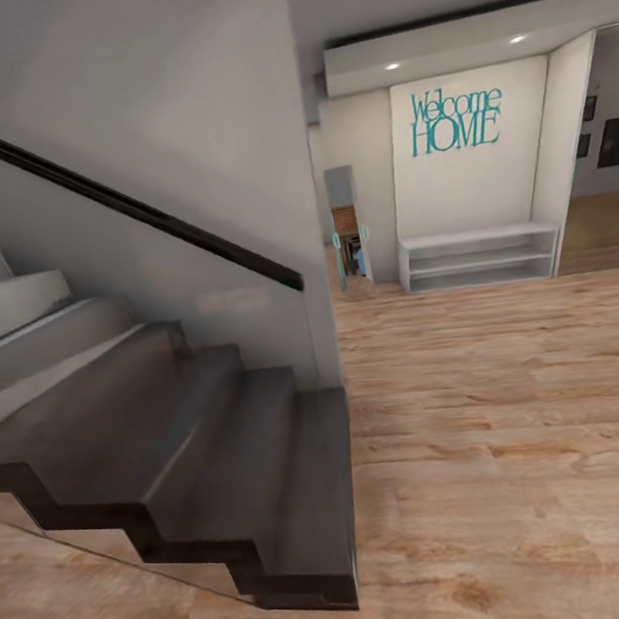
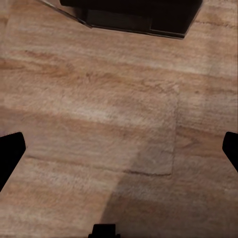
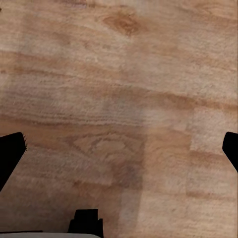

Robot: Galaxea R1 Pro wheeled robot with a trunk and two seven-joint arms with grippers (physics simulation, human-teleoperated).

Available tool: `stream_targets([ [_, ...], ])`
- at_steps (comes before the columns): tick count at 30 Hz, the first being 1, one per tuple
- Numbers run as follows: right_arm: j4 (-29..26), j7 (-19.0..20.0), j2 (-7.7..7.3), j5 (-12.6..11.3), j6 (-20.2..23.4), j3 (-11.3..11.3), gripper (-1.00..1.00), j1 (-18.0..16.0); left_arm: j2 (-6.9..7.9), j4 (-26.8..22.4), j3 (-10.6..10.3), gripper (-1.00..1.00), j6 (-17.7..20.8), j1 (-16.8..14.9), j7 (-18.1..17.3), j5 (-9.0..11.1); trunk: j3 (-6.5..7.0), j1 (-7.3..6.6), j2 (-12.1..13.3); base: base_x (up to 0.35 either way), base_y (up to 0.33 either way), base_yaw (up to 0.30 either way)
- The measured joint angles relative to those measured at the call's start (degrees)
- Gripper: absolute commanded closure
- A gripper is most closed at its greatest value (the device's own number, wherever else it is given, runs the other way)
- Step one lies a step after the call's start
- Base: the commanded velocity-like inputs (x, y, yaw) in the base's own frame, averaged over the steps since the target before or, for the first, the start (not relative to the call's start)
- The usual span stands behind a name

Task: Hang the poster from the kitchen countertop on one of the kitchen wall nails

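The poster, the kitchen countertop and the wall nails are out of view. My left gripper (image 2: 119, 148) hangs open over bare wooden floor, its dark fingertips (image 2: 11, 151) far apart at the picture's sides, with nothing between them. My right gripper (image 3: 119, 148) is open in the same way above the floorboards, holding nothing.
A dark staircase (image 1: 171, 446) with a black handrail (image 1: 107, 198) and glass side stands close on the left; its lowest step (image 2: 139, 12) lies near the left gripper. Wooden floor (image 1: 508, 396) stretches ahead to a white shelf bench (image 1: 478, 257) under a "Welcome HOME" sign (image 1: 454, 119). A doorway (image 1: 347, 232) opens beside it.
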Motion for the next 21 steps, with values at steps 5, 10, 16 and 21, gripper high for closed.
stream_targets([
  [5, 0.03, 0.00, 0.00, 0.00, 0.00, 0.00, -1.00, 0.00, 0.00, 0.02, 0.02, -1.00, 0.00, 0.00, 0.00, 0.00, 0.00, 0.00, 0.00, 0.000, 0.000, 0.290],
  [10, 0.04, 0.00, 0.00, 0.00, 0.00, 0.00, -1.00, 0.00, 0.00, 0.08, 0.07, -1.00, 0.00, 0.00, 0.00, 0.00, 0.00, 0.00, 0.00, 0.000, 0.000, 0.290],
  [16, 0.04, 0.00, 0.00, 0.00, 0.00, 0.00, -1.00, 0.00, 0.05, 0.09, 0.12, -1.00, 0.01, 0.00, 0.00, 0.00, 0.00, 0.00, 0.00, 0.000, 0.000, 0.290],
  [21, 0.04, 0.00, 0.00, 0.00, 0.00, 0.00, -1.00, 0.01, 0.81, 0.08, 0.18, -1.00, 0.06, 0.00, 0.07, 0.07, 0.00, 0.00, 0.00, 0.000, 0.000, 0.290],
])
